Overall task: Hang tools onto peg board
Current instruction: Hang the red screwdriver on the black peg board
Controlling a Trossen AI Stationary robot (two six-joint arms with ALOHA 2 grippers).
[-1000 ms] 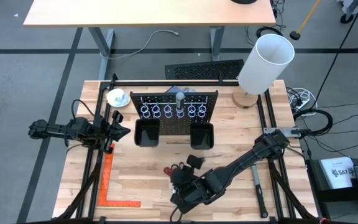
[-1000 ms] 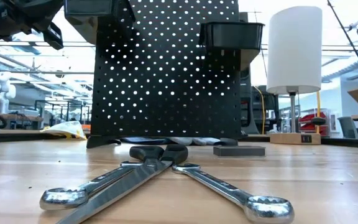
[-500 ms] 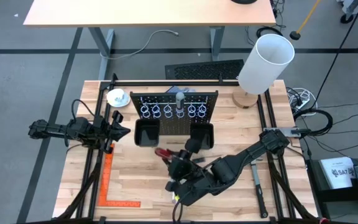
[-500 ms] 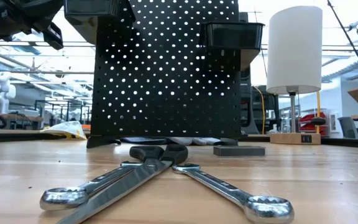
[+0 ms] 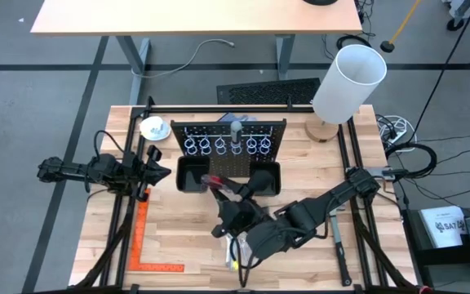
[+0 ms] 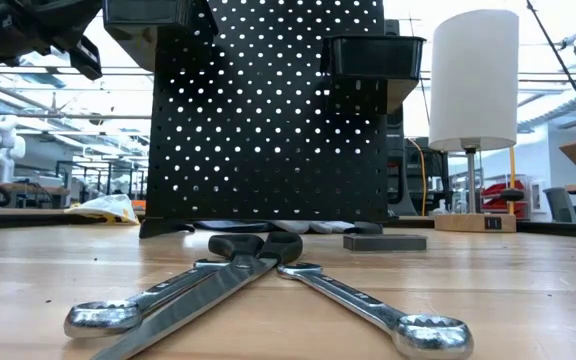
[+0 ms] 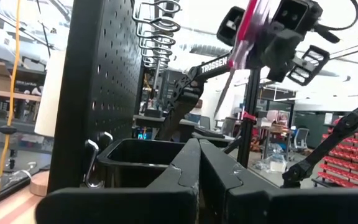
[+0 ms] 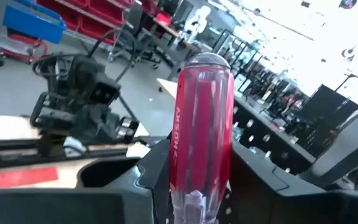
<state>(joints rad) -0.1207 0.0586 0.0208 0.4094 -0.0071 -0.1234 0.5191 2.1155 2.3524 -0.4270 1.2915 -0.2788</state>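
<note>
Right gripper [image 5: 228,194] jaws clenched on translucent red-handled screwdriver [image 8: 201,134], just in front of the perforated black peg board [image 5: 228,145]. Left gripper [image 5: 157,167] jaws shut, empty, beside it. Shiny steel wrenches [image 6: 368,308] on wooden counter [image 6: 528,290].

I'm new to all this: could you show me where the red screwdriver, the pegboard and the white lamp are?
red screwdriver [image 8: 201,124], right wrist view, its clear red handle.
pegboard [image 6: 268,110], low view, the perforated panel's middle.
white lamp [image 5: 349,82], high view, the shade's side.

Dark jointed arms [image 5: 317,214], white "TROSSEN" lettering
</note>
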